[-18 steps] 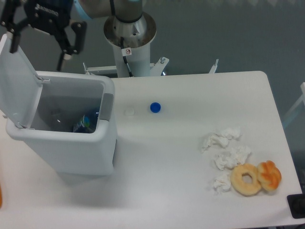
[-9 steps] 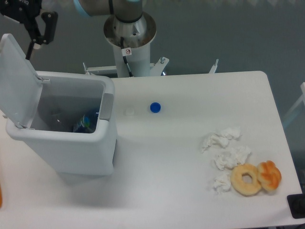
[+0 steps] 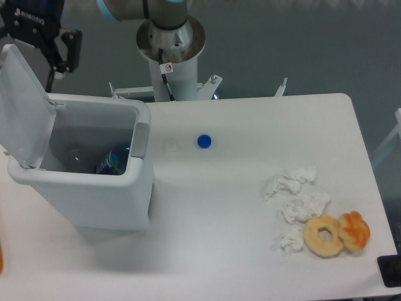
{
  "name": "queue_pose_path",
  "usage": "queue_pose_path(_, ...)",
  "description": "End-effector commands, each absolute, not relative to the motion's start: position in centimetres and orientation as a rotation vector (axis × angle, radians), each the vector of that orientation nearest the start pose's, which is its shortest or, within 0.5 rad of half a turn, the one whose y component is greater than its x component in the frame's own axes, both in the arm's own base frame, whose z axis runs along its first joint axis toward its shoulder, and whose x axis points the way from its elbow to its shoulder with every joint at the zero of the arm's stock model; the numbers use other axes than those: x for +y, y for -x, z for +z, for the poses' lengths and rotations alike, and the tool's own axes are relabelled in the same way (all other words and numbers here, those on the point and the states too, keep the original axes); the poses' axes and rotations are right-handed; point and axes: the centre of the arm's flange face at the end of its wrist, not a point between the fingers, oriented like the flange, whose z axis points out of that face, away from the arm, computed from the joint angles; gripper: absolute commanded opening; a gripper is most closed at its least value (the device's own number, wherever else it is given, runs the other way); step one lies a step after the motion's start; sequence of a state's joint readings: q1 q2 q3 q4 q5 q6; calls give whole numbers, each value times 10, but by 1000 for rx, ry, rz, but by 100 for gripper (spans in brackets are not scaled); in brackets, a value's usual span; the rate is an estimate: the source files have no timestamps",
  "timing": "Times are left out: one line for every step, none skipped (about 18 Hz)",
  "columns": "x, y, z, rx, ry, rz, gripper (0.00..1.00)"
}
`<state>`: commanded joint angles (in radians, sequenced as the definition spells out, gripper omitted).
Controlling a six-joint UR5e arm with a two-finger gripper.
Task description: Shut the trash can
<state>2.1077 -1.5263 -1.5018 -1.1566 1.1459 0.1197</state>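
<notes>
The trash can (image 3: 84, 169) stands at the left of the table (image 3: 250, 251), its hinged lid (image 3: 22, 106) upright along the left rim. The gripper (image 3: 47, 63) hangs at the far left above that lid, touching nothing; its jaws are apart. The lid looks light, stiff and smooth: push its upper edge rightward rather than pinch it.

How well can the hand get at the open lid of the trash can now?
Probably well: the hand hangs just behind the top edge of the raised lid of the trash can, and nothing visible stands between them.
</notes>
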Motion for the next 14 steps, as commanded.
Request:
queue_pose_path(520, 107, 606, -373, 2469, -290, 100)
queue_pose_path(520, 107, 607, -369, 2465, -287, 100)
queue_pose_path(520, 107, 609, -370, 2463, -285, 100)
queue_pose_path(520, 107, 610, -370, 2463, -283, 100)
queue_pose_path(519, 107, 610, -370, 2461, -282, 100)
queue_pose_path(519, 108, 611, -371, 2460, -280, 100)
queue_pose_path(519, 109, 611, -370, 2462, -268, 100)
queue_pose_path(519, 112, 609, -382, 2471, -245, 100)
queue_pose_path(519, 114, 608, -384, 2479, -222, 100)
queue_pose_path(517, 117, 609, -384, 2481, -197, 100)
queue_pose_path(515, 124, 608, -385, 2486, -173, 100)
queue_pose_path(513, 135, 607, -394, 2485, -157, 100)
queue_pose_path(511, 143, 606, -394, 2486, -145, 100)
queue_pose_path(510, 150, 606, -400, 2485, -138, 100)
